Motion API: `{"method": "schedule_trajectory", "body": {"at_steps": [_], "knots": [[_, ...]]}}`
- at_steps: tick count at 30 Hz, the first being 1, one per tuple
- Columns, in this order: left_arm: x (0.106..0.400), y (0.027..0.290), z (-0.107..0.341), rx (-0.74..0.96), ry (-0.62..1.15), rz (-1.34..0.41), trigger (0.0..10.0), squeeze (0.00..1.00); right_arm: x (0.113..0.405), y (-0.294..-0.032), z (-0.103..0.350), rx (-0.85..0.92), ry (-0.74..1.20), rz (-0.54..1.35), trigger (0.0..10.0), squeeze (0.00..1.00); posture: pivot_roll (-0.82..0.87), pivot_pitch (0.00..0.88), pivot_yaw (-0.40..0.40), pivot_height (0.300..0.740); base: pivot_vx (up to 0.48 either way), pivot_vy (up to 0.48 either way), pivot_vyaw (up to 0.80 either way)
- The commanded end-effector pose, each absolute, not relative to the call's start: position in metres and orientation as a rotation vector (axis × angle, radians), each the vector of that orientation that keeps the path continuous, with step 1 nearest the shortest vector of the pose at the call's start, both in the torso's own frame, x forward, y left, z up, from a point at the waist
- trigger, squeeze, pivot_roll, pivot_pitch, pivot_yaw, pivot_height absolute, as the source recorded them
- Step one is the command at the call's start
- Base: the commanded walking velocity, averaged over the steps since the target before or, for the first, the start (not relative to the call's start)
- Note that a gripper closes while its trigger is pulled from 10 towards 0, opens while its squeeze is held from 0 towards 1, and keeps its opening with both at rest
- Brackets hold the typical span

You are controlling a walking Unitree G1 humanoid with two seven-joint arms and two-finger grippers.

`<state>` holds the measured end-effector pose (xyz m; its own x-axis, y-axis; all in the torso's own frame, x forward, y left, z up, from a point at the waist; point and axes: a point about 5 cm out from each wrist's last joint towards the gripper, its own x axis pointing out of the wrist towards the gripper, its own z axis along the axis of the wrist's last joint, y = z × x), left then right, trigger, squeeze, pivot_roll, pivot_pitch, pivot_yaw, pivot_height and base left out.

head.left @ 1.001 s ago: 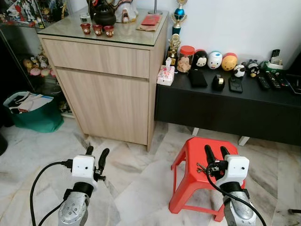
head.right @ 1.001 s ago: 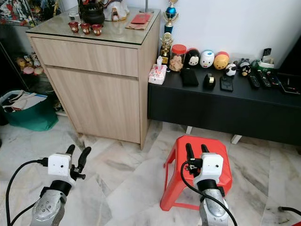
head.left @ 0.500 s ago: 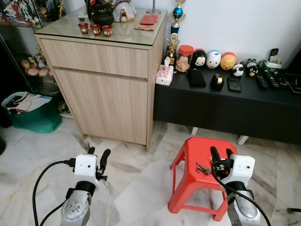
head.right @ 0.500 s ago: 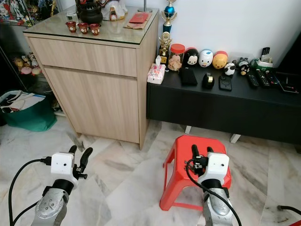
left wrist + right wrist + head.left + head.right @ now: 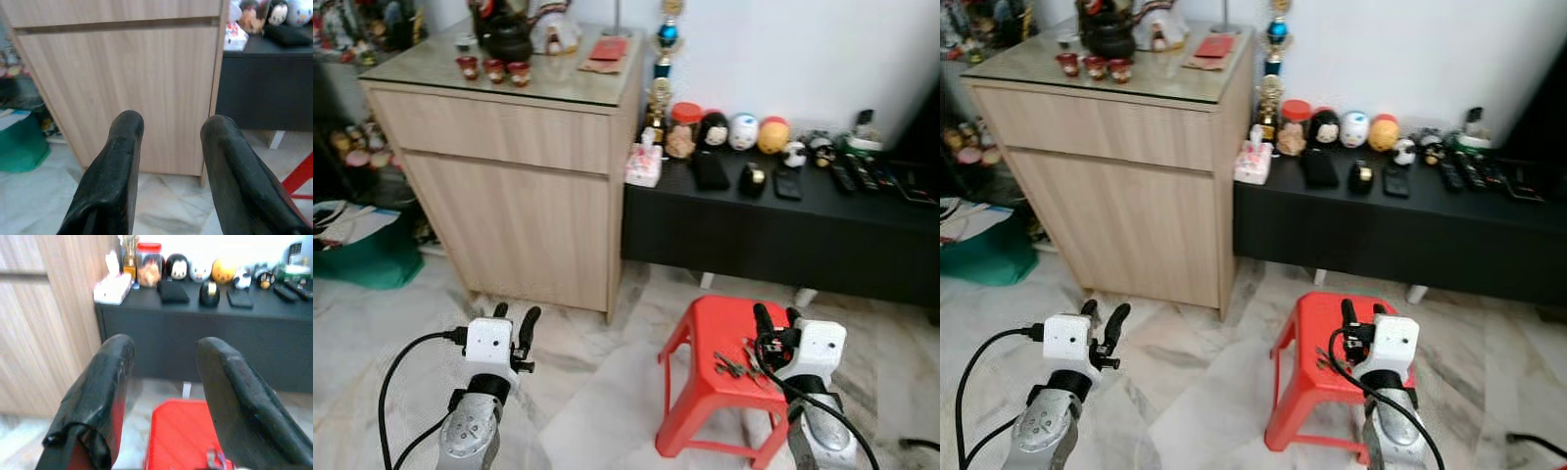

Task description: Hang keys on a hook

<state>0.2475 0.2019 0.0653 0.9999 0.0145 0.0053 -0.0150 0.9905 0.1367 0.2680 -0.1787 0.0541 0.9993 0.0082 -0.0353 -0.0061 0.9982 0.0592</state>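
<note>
A green bag (image 5: 362, 259) sits at the left edge of the left eye view, beside a wooden cabinet (image 5: 509, 186) that fills the upper left. On the cabinet's glass top stand a dark teapot (image 5: 507, 39) and three small red cups (image 5: 493, 70). At lower left the left gripper (image 5: 514, 325) hangs over the marble floor (image 5: 597, 392), its jaws spread with nothing between them. Right of the cabinet, across the upper right, a low black console (image 5: 783, 225) carries a tissue box (image 5: 644, 164), a jar (image 5: 682, 128), round toys (image 5: 744, 131) and remotes (image 5: 842, 176). At lower centre-right stands a red stool (image 5: 705, 377), with the keys (image 5: 736, 364) lying on its seat. The right gripper (image 5: 773, 320) hovers over the stool, just right of the keys, jaws spread and empty.
</note>
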Motion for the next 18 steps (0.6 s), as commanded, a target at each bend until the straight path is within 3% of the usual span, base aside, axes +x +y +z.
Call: {"method": "schedule_trajectory", "body": {"at_steps": [1,9,18], "knots": [[0.2521,0.1896,0.0714,0.124,-0.031,-0.019,10.0,0.00,0.2631,-0.1918,0.0503,0.053,0.060,-0.034,10.0,0.00,0.00,0.000,-0.073,0.740,0.337,0.000,0.00],[0.2529,0.1896,0.0721,0.124,-0.034,-0.013,10.0,0.00,0.2649,-0.1901,0.0489,0.054,0.074,-0.031,10.0,0.00,0.01,0.000,-0.075,0.740,0.332,0.000,0.00],[0.2526,0.1881,0.0723,0.117,-0.030,-0.023,10.0,0.00,0.2656,-0.1909,0.0491,0.058,0.077,-0.040,10.0,0.00,0.01,0.000,-0.074,0.740,0.000,0.000,0.00]]}}
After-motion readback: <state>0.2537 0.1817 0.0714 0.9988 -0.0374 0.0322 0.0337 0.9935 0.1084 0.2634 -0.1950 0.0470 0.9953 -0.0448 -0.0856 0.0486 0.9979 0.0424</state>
